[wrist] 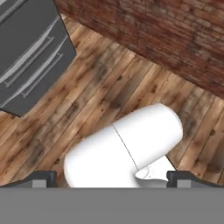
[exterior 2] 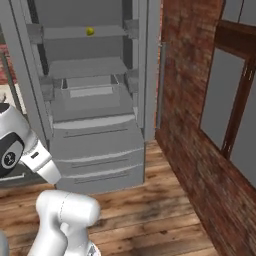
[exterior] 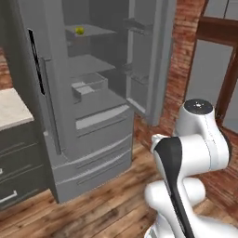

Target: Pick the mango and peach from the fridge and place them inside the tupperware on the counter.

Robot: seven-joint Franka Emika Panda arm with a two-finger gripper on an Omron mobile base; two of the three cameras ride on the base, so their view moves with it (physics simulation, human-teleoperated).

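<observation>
At far left, the tabletop edge adjoins the fridge; no container is visible on it. The fridge stands open, and a small yellow-green fruit, probably the mango, sits on the top shelf toward its front edge. No peach is discernible. The tool points at the wooden floor, fingers fully spread, grasping nothing. Judgement: the fetching step has yet to begin; the next move is driving and turning the base at the fridge. Shelf lips, open door and brick wall bound the approach.

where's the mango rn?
The mango sits alone on the top shelf inside the open fridge, toward the shelf's left in the left base view.
</observation>
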